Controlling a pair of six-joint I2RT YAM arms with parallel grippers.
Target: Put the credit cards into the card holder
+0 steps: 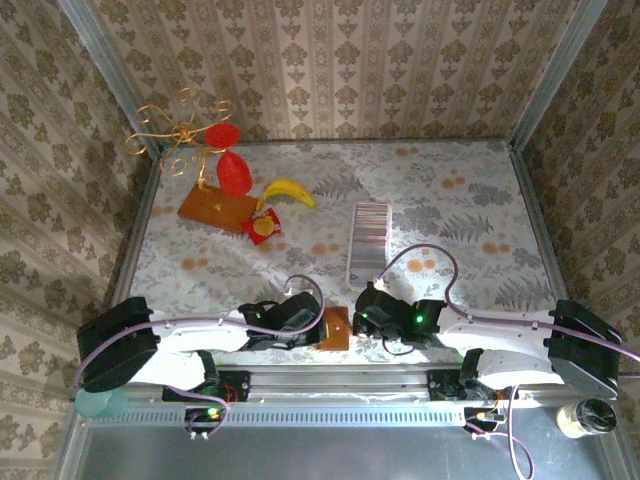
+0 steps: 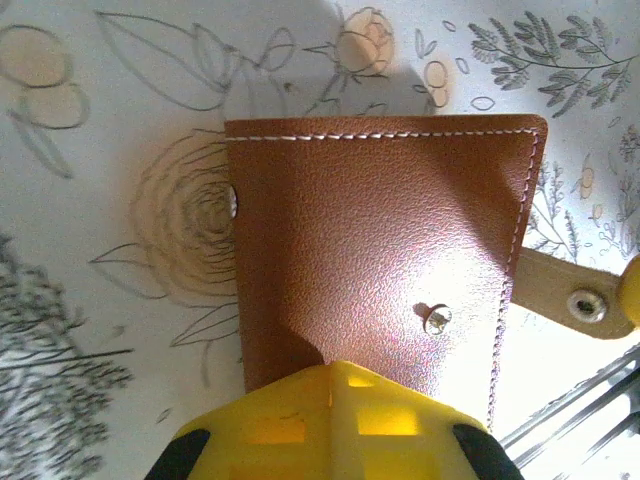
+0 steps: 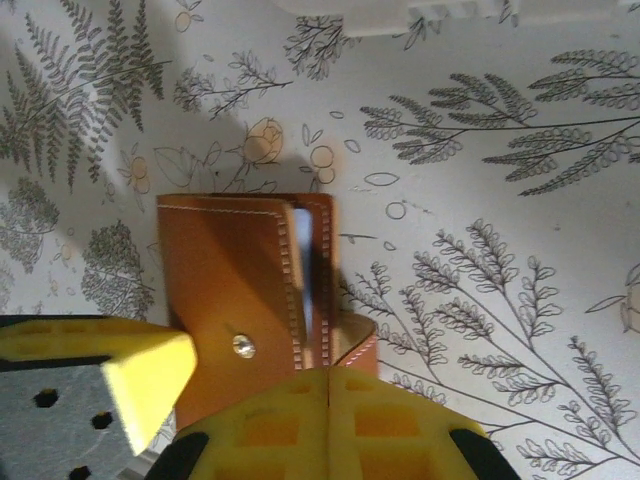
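left gripper (image 2: 331,390) is sitting closed, yellow fingers pressed together with no gap, tips lying over the near edge of the card holder (image 2: 380,240); can't tell if it's actually pinching the leather

right gripper (image 3: 329,395) is sitting closed too, fingers together, tips meeting the holder's edge beside the fold; can't tell if anything is caught between them

card holder is lying flat at the near edge of the floral table (image 1: 450,200), right between the two grippers, brown outer side facing up, snap stud (image 2: 437,318) showing, snap tab (image 2: 565,295) sticking out unfastened. right wrist view is showing a thin slit of pale blue inside along one edge

credit cards (image 1: 368,238) are lying as one long overlapped strip further out on the table, apart from the holder

banana (image 1: 290,192), red square (image 1: 265,226) and orange-brown board (image 1: 217,208) are sitting far left, apart from the cards
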